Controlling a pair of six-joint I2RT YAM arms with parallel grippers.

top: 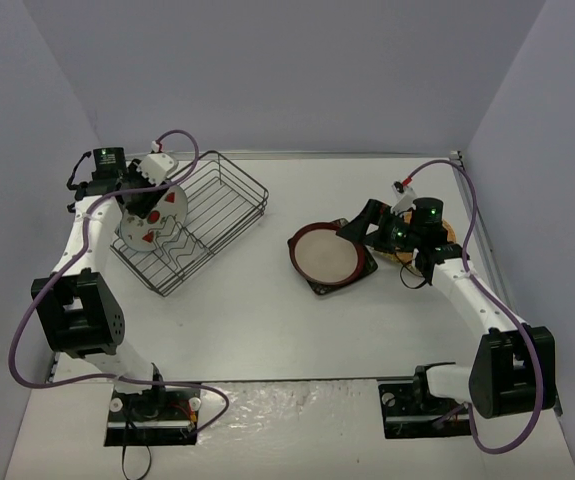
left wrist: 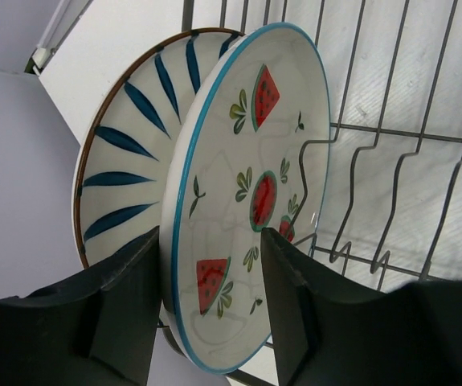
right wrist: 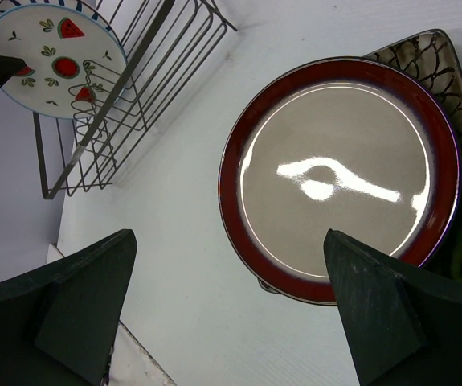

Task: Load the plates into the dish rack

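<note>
The white plate with red fruit motifs (left wrist: 255, 185) stands on edge in the dish rack (top: 222, 200) at the far left. Behind it stands a white plate with dark radial stripes (left wrist: 126, 161). My left gripper (left wrist: 210, 273) is open and straddles the fruit plate's upper rim, with a gap on the face side. The red-brown-rimmed pale plate (top: 327, 252) lies flat mid-table on the dark square plate (right wrist: 427, 56). My right gripper (top: 367, 225) hovers wide open over the right edge of that stack, holding nothing. An orange-tan plate (top: 448, 230) lies under the right arm.
The rack's wire slots (left wrist: 391, 137) to the right of the two standing plates hold nothing. Grey walls close in the table on the left, back and right. Purple cables loop from both arms.
</note>
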